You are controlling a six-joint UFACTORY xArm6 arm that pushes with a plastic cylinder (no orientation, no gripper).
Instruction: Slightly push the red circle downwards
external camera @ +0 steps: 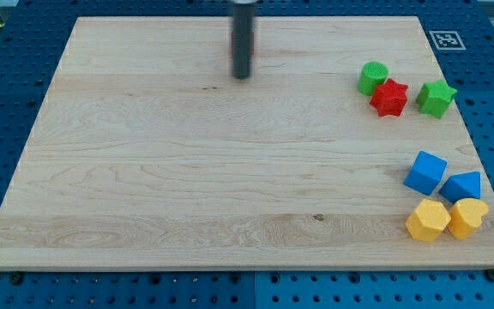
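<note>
Camera view: my tip (242,75) rests on the wooden worktop (187,172) near its 12 o'clock edge. The arm ends in a plain rod, so I cannot tell any state of fingers. A thin strip of a red block (232,51) shows along the rod's left side; its shape is hidden.

Toward 2 o'clock, well apart from my tip, a green circle (372,77) touches a red star (389,98), with a green star (436,98) just beside it. Toward 4 o'clock, two blue blocks (424,172) (462,185) sit above two yellow blocks (427,221) (468,217).

The rod (243,34) runs off the view's top.
</note>
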